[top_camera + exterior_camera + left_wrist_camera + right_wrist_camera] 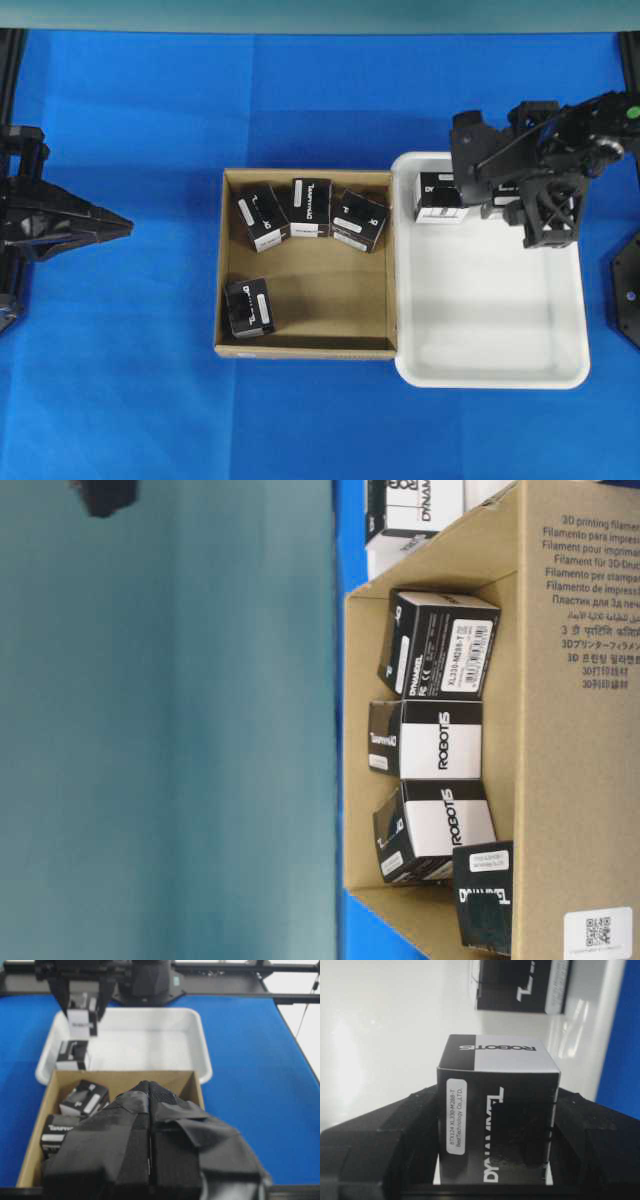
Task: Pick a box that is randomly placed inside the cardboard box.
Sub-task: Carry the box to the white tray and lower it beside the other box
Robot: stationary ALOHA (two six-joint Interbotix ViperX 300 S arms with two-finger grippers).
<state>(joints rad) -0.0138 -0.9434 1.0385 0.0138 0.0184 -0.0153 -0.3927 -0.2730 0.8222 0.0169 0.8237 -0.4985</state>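
Observation:
The brown cardboard box (pixel 320 290) lies mid-table with several black cartons in it, among them one at the front left (pixel 249 307) and one at the back (pixel 311 207). My right gripper (pixel 505 195) is over the far part of the white tray (pixel 500 320). It is shut on one black carton (pixel 495 1105) with a white label strip, gripped by its two sides. My left gripper (pixel 125 226) is shut and empty, left of the cardboard box and apart from it; in its wrist view the fingertips (pixel 149 1090) press together.
Another black carton (pixel 440 197) lies in the white tray's far left corner, next to the held one; it also shows in the right wrist view (pixel 520 985). The tray touches the cardboard box's right wall. Blue cloth covers the table all round.

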